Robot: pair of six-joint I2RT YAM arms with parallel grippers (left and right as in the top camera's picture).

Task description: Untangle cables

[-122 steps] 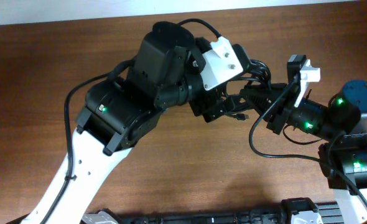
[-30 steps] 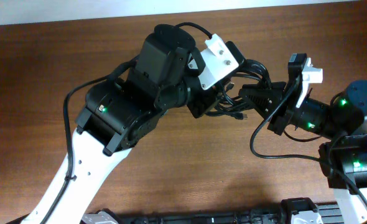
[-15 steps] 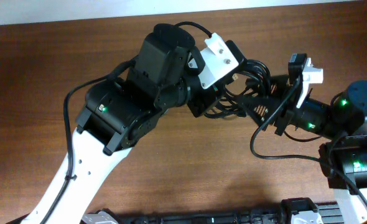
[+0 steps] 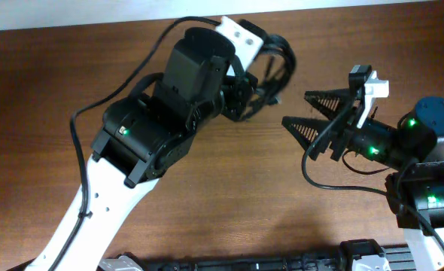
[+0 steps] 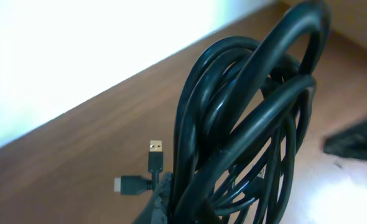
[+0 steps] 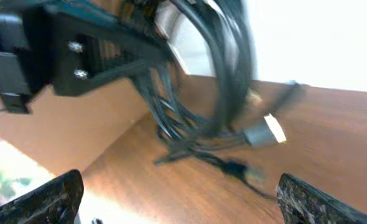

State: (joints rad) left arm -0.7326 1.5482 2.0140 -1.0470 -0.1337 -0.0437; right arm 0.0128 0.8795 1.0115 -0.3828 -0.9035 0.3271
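Brown wood-grain table (image 4: pixel 297 218) fills the overhead view, bordered along its far edge by a pale wall. Left arm (image 4: pixel 162 120), the largest body present, rises from the near left as a white link and ends in bulky black joints with a white wrist plate near the table's far edge. Right arm (image 4: pixel 402 147), smaller in view, enters from the right with green indicator lights lit on its black housings.

Left gripper (image 4: pixel 253 89) sits with its jaws pressed together, pinching the cables (image 4: pixel 276 62). Right gripper (image 4: pixel 306 113) points leftward with its two ribbed black fingers spread wide and nothing between them; it stands apart from the bundle, to its right.

The cables hang at the left gripper as a bundle of thin, glossy black cords wound in several overlapping oval loops, lifted off the wood near the far edge. In the left wrist view the loops (image 5: pixel 246 137) stand upright and crowded, strands crossing one another. Two small plug ends (image 5: pixel 156 151) show beside the loops: one with a gold-toned metal tip pointing up, one lying sideways with a silvery tip. The right wrist view shows the same cords blurred, with a pale plug end (image 6: pixel 265 130) trailing below.
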